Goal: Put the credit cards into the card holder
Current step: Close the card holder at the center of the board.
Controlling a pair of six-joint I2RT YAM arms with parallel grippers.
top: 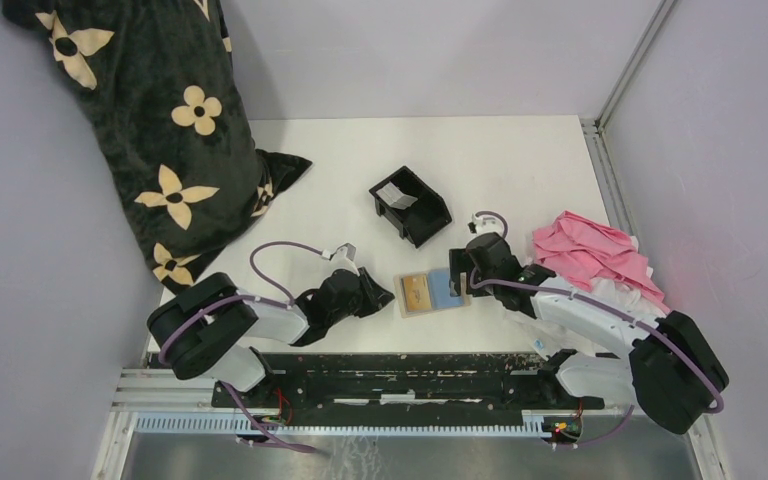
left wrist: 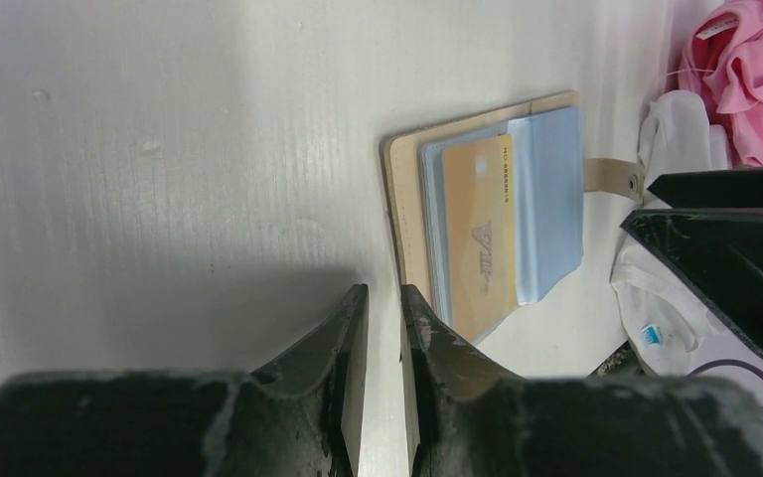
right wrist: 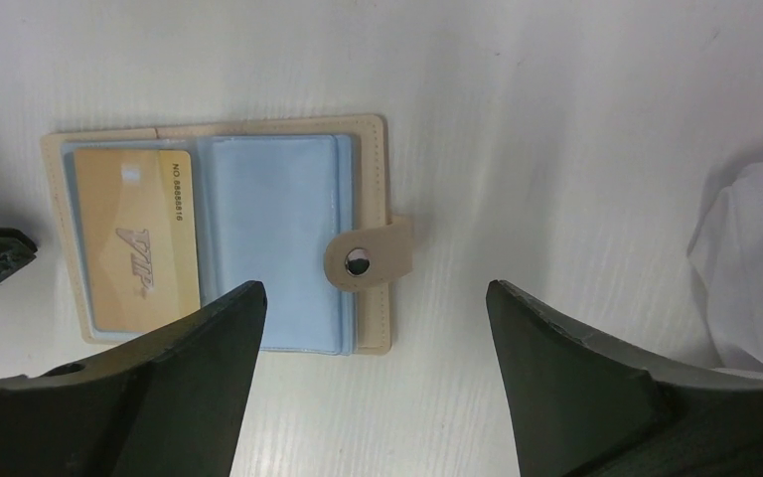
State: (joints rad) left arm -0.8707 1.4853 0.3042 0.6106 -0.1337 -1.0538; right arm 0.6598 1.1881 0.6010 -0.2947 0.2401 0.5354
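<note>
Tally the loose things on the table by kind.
Card holder: 1
Black tray: 1
Cards: 2 (gold card in holder, pale card in tray)
Cloths: 3 (pink cloth, white cloth, flowered blanket)
Total: 7

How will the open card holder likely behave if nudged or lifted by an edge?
Lying open and flat, the card holder would probably slide on the smooth table rather than tip. Its thin blue sleeves and loose snap tab suggest it would flop or fold if lifted by one edge.
</note>
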